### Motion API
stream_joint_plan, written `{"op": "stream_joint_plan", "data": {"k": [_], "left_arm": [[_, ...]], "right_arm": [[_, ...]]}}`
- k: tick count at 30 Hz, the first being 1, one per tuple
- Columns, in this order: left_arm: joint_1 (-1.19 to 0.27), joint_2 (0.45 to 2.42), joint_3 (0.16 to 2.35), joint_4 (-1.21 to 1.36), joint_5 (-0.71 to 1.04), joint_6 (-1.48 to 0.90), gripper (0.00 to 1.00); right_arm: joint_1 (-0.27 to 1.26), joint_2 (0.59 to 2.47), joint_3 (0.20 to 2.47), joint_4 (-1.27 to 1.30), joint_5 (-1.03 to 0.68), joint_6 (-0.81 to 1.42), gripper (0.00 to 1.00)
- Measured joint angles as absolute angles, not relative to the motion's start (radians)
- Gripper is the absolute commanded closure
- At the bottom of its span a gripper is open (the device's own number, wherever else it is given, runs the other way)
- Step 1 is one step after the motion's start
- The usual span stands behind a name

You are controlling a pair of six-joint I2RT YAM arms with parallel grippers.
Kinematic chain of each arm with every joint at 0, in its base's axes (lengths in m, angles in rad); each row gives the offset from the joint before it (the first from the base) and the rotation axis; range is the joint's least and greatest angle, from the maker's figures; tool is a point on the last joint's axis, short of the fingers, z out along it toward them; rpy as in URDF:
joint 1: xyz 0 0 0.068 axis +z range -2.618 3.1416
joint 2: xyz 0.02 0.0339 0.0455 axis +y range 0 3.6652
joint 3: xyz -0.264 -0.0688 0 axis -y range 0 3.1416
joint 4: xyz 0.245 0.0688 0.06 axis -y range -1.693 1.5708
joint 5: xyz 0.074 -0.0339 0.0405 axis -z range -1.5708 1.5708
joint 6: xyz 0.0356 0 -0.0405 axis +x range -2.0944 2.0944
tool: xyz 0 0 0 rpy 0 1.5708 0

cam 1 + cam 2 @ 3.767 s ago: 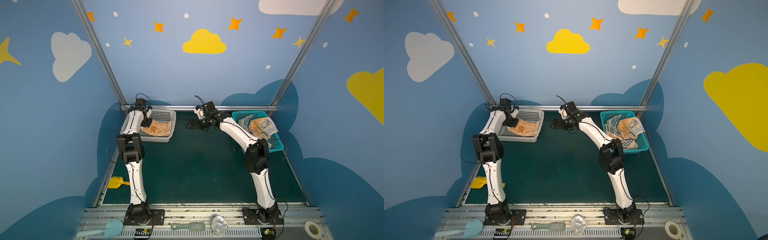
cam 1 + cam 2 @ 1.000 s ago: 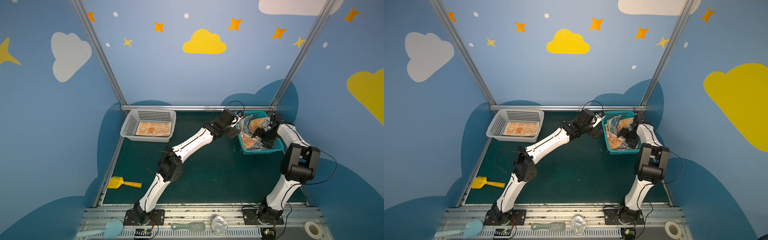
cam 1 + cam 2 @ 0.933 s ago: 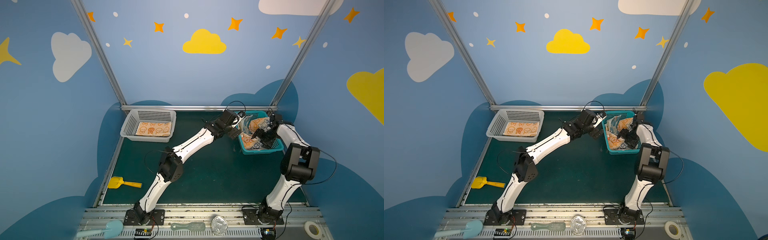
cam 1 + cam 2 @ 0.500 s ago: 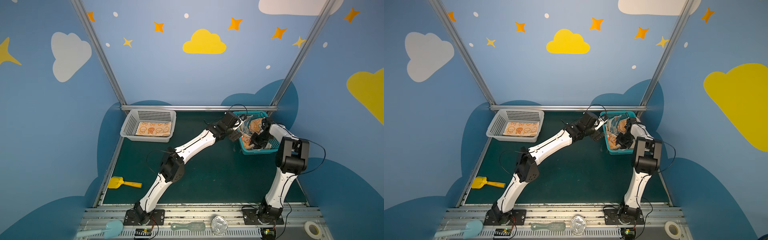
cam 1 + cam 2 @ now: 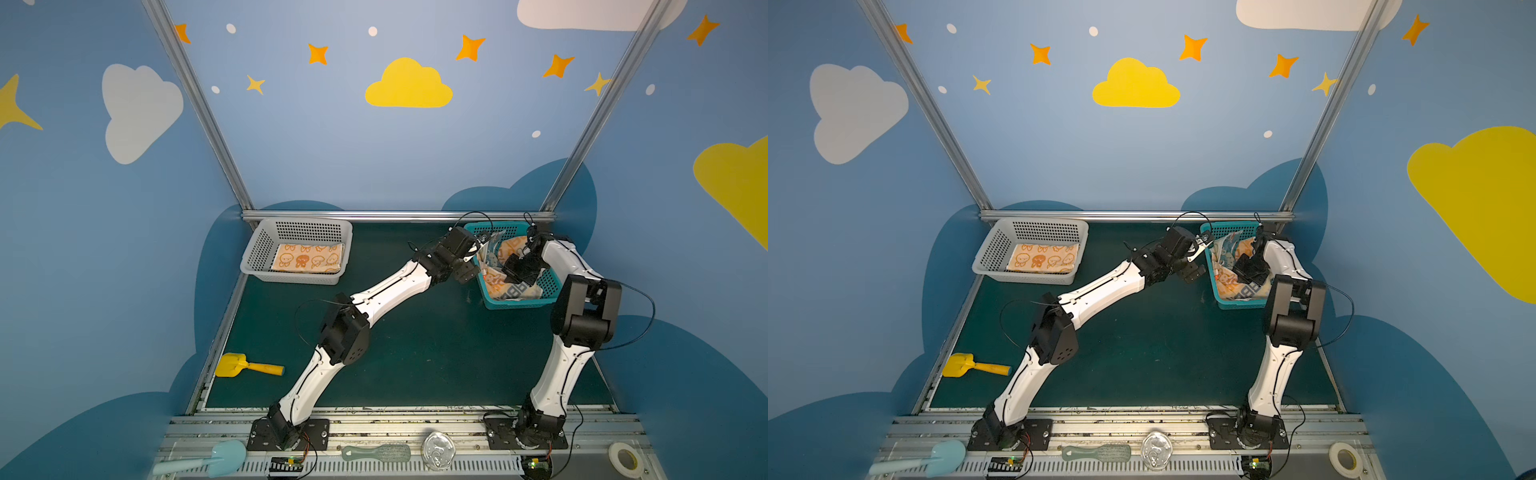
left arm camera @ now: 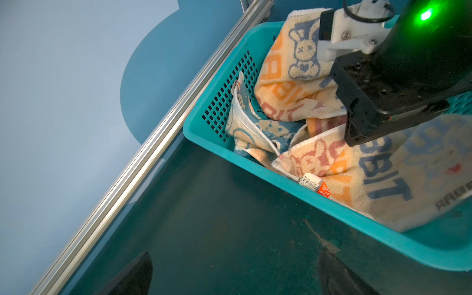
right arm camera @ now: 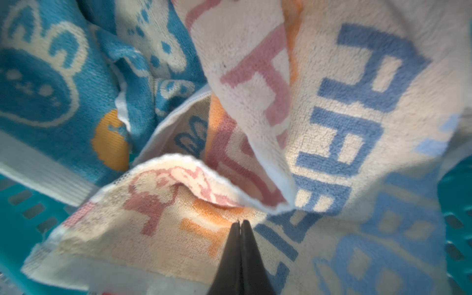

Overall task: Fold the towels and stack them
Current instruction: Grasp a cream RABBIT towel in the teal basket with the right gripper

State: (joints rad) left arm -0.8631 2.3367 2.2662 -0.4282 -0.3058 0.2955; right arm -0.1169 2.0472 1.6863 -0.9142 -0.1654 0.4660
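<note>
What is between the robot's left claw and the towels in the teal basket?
The near wall of the teal basket. The left gripper hovers outside it over the green mat, jaws open, so that wall separates it from the crumpled towels. The right gripper is inside, jaws shut, tips against the RABBIT towel, with nothing between.

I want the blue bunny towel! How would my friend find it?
Go to the back right corner of the green table, where the teal basket sits. The blue bunny towel is crumpled in its back left part, beside the RABBIT towel. It alone is mostly blue; its neighbour is cream with big letters.
</note>
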Motion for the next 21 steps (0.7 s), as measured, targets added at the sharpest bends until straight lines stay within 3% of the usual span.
{"op": "stream_joint_plan", "data": {"k": [7, 9, 14, 21], "left_arm": [[-0.863, 2.331, 2.249, -0.408, -0.318, 0.296, 0.0], [-0.863, 2.329, 2.238, -0.403, -0.319, 0.296, 0.0], [-0.863, 2.328, 2.205, -0.4, -0.318, 0.296, 0.0], [-0.863, 2.328, 2.19, -0.381, -0.319, 0.296, 0.0]], "right_arm": [[-0.136, 2.047, 1.686, -0.929, -0.145, 0.456, 0.42], [-0.136, 2.047, 1.686, -0.929, -0.14, 0.451, 0.36], [-0.139, 2.049, 1.685, -0.922, -0.138, 0.45, 0.35], [-0.136, 2.13, 1.721, -0.916, -0.139, 0.451, 0.6]]}}
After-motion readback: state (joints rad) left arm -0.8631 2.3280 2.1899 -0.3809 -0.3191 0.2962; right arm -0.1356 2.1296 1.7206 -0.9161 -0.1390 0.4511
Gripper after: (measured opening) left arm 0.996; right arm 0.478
